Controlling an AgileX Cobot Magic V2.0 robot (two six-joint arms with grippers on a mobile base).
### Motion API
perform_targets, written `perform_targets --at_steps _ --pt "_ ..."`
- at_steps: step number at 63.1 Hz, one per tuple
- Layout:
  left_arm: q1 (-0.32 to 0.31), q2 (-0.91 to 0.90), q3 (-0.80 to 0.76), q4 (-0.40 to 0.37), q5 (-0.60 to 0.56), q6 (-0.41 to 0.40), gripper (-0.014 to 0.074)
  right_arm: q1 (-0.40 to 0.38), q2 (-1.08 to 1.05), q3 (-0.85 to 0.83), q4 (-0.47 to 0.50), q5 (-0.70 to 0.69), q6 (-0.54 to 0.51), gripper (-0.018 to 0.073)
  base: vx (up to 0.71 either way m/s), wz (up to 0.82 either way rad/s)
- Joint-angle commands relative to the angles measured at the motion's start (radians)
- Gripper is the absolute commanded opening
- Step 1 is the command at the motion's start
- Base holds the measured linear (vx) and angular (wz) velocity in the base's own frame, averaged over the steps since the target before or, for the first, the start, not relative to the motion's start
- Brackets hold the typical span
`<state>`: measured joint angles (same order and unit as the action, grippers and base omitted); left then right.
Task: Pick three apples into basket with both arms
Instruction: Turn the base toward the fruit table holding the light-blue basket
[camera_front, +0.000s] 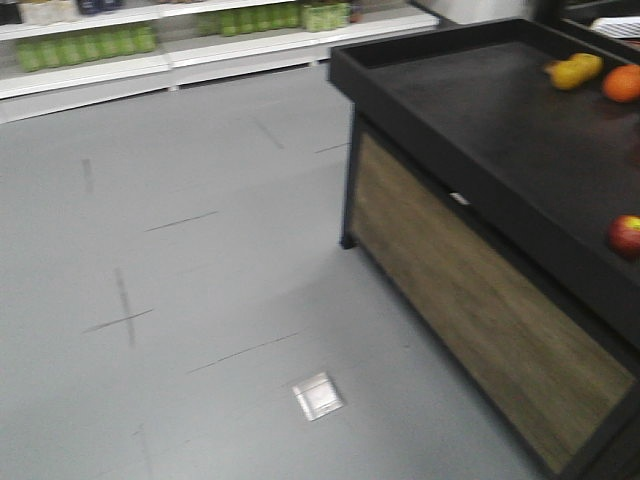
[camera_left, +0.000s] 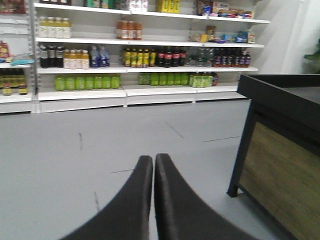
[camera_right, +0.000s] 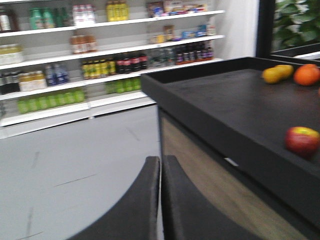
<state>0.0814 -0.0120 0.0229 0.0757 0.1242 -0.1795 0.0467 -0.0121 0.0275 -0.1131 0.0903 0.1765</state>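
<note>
One red apple (camera_front: 625, 236) with a yellow patch lies near the front edge of the black display table (camera_front: 480, 110), at the far right of the front view. The right wrist view shows this apple (camera_right: 302, 140) to the right of my right gripper (camera_right: 161, 159) and well beyond it. That gripper is shut with nothing in it, hanging over the floor beside the table's wooden side. My left gripper (camera_left: 153, 157) is shut and empty too, over bare grey floor left of the table (camera_left: 280, 95). The basket is out of view.
An orange (camera_front: 622, 83) and yellow fruit (camera_front: 573, 71) sit at the table's far end. Store shelves (camera_left: 125, 70) of bottled drinks line the back wall. A metal floor plate (camera_front: 318, 395) lies on the grey floor left of the table.
</note>
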Motion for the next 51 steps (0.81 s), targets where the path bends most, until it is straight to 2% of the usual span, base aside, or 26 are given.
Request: perform_targets --at_steps 1,51 --pt "0.001 -0.016 0.009 -0.002 -0.076 -0.002 -0.0006 -0.007 -0.013 0.014 -0.010 -0.077 -0.001 -0.0004 0.18 -0.64" --pt "0.001 -0.016 0.009 -0.002 -0.076 -0.002 -0.0006 -0.007 -0.013 0.014 -0.010 -0.078 -0.001 -0.0004 0.15 -0.58"
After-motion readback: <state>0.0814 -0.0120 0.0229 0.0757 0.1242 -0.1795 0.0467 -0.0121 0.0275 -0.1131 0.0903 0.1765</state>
